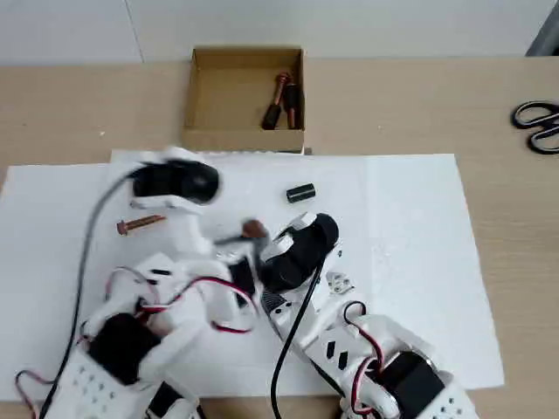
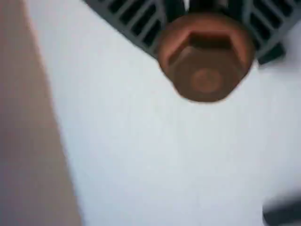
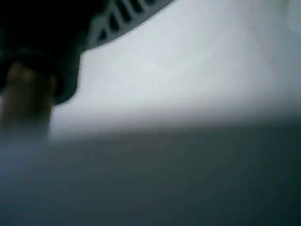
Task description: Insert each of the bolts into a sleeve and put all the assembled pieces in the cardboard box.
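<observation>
Over the middle of the white sheet, my left gripper (image 1: 243,243) is shut on a copper bolt (image 1: 254,229). In the left wrist view the bolt's hexagonal head (image 2: 204,56) sits right under the ribbed dark fingers (image 2: 127,19). My right gripper (image 1: 286,249) is close against it, shut on a black sleeve (image 3: 42,47), and a copper shaft (image 3: 26,96) pokes out of that sleeve. Another bolt (image 1: 140,224) lies loose on the sheet to the left. A loose black sleeve (image 1: 300,193) lies behind the grippers. The cardboard box (image 1: 203,96) at the back holds assembled pieces (image 1: 283,100).
The white sheet (image 1: 410,236) covers most of the wooden table. Scissors (image 1: 537,127) lie at the far right edge. Red and black cables hang around both arm bases at the front.
</observation>
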